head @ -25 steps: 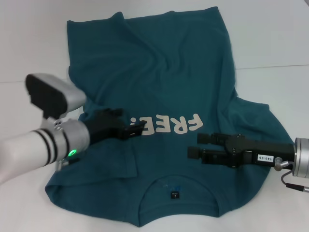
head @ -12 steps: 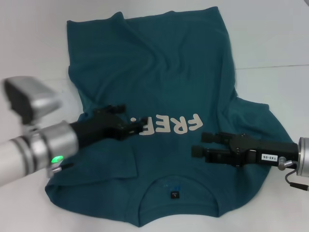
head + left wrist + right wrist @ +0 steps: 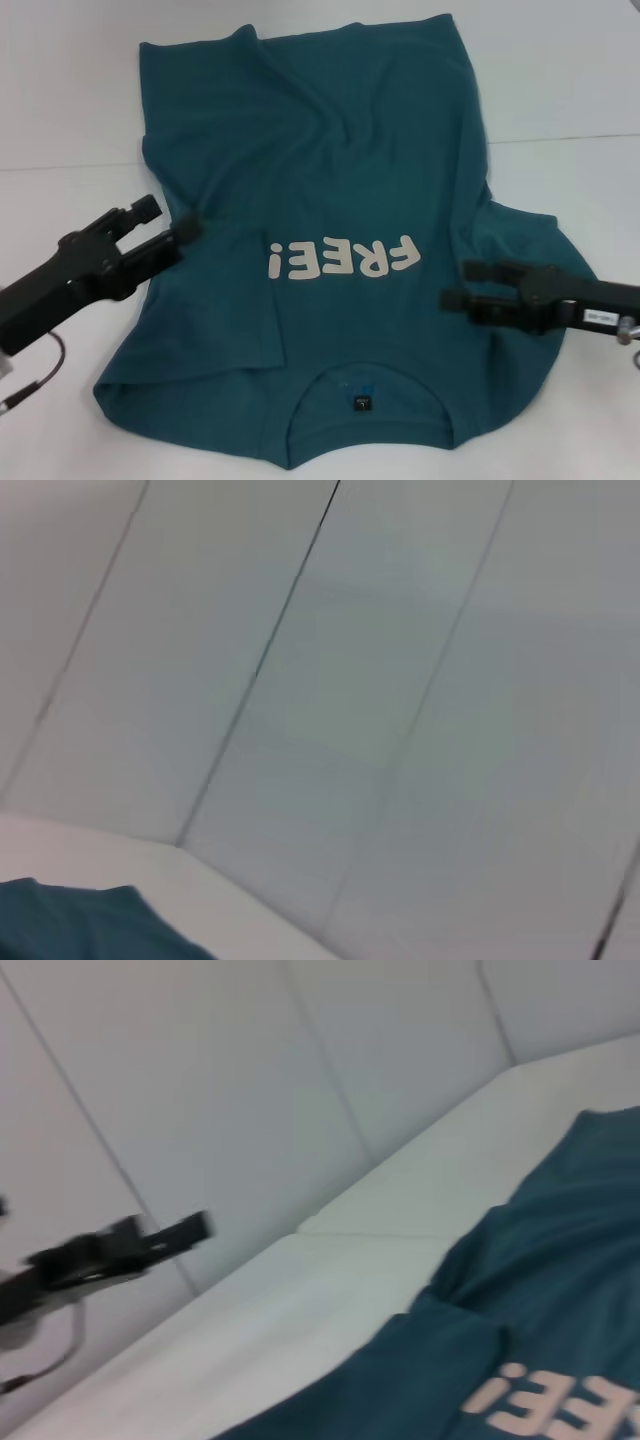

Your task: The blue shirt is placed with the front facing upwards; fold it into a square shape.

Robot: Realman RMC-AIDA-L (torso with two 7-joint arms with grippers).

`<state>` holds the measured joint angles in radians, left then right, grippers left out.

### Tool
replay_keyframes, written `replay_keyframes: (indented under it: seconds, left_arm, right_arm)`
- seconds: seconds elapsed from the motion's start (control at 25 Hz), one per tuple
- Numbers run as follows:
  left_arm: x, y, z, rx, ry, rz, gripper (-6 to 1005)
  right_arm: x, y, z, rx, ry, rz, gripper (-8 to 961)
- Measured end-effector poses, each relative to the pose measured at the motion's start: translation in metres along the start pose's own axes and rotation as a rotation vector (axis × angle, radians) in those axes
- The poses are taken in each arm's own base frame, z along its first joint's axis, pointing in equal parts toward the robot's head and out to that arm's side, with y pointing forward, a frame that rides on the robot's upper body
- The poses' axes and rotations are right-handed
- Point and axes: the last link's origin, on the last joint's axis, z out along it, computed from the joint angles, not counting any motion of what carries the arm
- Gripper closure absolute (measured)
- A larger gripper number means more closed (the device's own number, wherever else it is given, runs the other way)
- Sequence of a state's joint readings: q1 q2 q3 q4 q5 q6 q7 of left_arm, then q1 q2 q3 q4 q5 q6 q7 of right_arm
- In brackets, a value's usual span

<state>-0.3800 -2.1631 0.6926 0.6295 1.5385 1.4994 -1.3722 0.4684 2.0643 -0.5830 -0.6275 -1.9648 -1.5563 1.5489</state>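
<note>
Blue shirt point(image 3: 330, 250) spread print-up; right wrist view catches left gripper point(image 3: 170, 1232)

Head view: the left arm is running off the lower left edge of the frame, and the right arm is leaving at the right edge. The right pincer point(image 3: 462, 284) is covering part of the blue shirt point(image 3: 330, 140). The small collar label point(image 3: 361, 404) is too small to read. Left wrist view: only a corner of the shirt is showing at the bottom left edge. Right wrist view: the left pincer point(image 3: 170, 1232) is appearing blurred at mid left, and the bottom edge is cutting the shirt's print.
</note>
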Motion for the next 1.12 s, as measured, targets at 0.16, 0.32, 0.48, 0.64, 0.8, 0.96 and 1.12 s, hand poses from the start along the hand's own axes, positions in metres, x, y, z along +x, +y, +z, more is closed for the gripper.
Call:
replay_keyframes:
  seconds: [0.16,0.32,0.48,0.64,0.8,0.96,1.12]
  left_arm:
    - [-0.003,0.009,-0.007,-0.056,-0.01,-0.03,166]
    - [-0.011,0.016,-0.002,-0.106,-0.081,-0.04,140]
    - [-0.023,0.023,0.005,-0.169,-0.188,0.0,113]
    - [-0.033,0.026,0.012,-0.216,-0.316,0.04,122]
    - [-0.038,0.026,0.016,-0.232,-0.371,0.057,121]
    - [-0.04,0.027,0.017,-0.24,-0.392,0.064,121]
    - [-0.039,0.027,0.017,-0.245,-0.396,0.068,121]
  right_arm:
    - [-0.001,-0.007,-0.019,0.058,-0.022,0.002,69]
    - [-0.001,-0.015,-0.04,0.117,-0.032,0.017,64]
    - [0.0,-0.026,-0.065,0.192,-0.017,0.059,59]
    - [-0.003,-0.039,-0.088,0.278,0.012,0.147,57]
    - [-0.008,-0.051,-0.104,0.35,0.036,0.245,61]
    - [-0.018,-0.064,-0.113,0.451,0.063,0.304,69]
    - [-0.027,-0.069,-0.111,0.49,0.056,0.318,71]
